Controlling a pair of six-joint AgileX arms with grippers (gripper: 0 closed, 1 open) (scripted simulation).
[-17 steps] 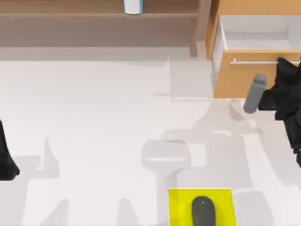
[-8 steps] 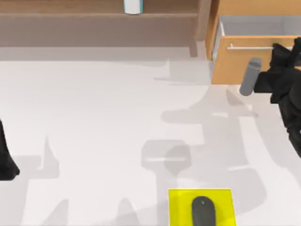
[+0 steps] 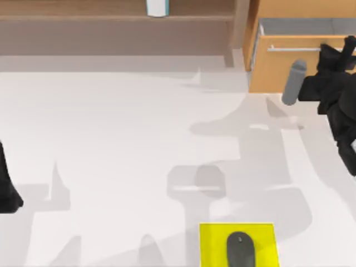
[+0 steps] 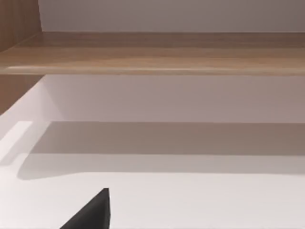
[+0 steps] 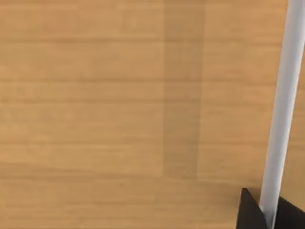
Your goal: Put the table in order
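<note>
The white table (image 3: 111,139) spreads across the top view. At its back right stands a wooden cabinet whose drawer front (image 3: 278,69) sticks out a little, a strip of the grey inside showing behind it. My right gripper (image 3: 334,53) is at the drawer's silver handle (image 3: 292,49). In the right wrist view the handle (image 5: 281,95) runs between my two dark fingertips (image 5: 248,212), which close on it against the drawer front (image 5: 119,95). My left arm (image 3: 6,186) is parked at the table's left edge.
A dark grey mouse (image 3: 240,250) lies on a yellow pad (image 3: 214,239) at the front edge. A wooden shelf (image 3: 111,16) along the back holds a white and blue container (image 3: 157,6). A grey cylinder (image 3: 293,82) juts from my right arm.
The drawer has slid back into the cabinet, and my right gripper has moved toward the back with its handle. The left arm has stayed still.
</note>
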